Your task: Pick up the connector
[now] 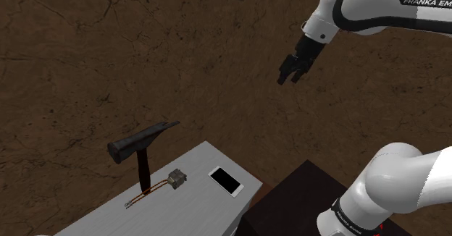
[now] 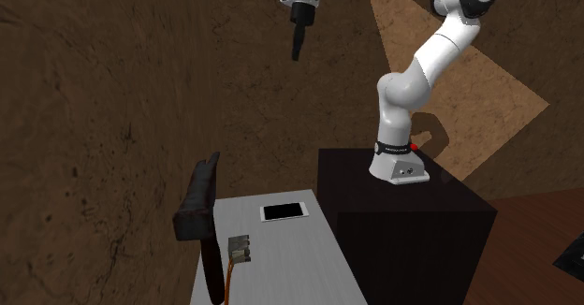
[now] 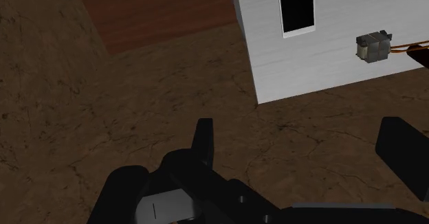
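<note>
**Gripper high and off to the side, connector yet to be approached**

Shoulder view: the black gripper (image 1: 290, 74) hangs in the air well above and well apart from the grey table (image 1: 190, 214), out over the brown floor. The connector (image 1: 177, 178), a small greyish block, lies on the table between a hammer (image 1: 141, 145) and a white-framed phone (image 1: 226, 181). A thin orange wire (image 1: 148, 191) trails from it, passing the hammer's handle.

Second exterior view: the gripper (image 2: 297, 43) points downward, far above the table (image 2: 295, 266) and to the side of the dark stand (image 2: 402, 219). The connector (image 2: 240, 248) sits near the table's edge on this view's left. The hammer (image 2: 197, 200) is just beside it and the phone (image 2: 284, 211) lies further along.

Wrist view: the two fingers stand wide apart with nothing between them, so the gripper (image 3: 302, 130) is open and empty. The connector (image 3: 372, 47) lies on the table (image 3: 289, 68) near the phone (image 3: 297, 6), well off the line between the fingers.

Judged from this, the task is at its start, in the reaching step. The next move calls for carrying the hand across over the table and centring the connector between the fingers. The descent must keep clear of the hammer head and of the wire.
</note>
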Controlling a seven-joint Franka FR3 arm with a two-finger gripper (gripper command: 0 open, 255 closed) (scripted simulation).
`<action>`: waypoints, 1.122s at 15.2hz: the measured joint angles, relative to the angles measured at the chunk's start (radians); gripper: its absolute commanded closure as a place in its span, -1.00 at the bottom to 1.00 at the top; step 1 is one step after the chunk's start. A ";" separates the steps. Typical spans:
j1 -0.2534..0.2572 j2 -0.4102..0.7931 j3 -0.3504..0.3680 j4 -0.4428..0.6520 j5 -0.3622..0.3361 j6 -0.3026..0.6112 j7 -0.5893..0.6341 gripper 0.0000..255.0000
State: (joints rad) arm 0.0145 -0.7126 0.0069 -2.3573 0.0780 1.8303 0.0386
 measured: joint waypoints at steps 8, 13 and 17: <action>0.048 0.155 0.109 -0.072 0.035 0.203 0.076 -1.00; 0.073 0.299 0.178 -0.074 0.041 0.332 0.129 -1.00; 0.084 0.423 0.225 -0.060 0.027 0.428 0.170 -1.00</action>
State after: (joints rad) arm 0.0990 -0.2895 0.2317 -2.4176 0.1052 2.2579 0.2083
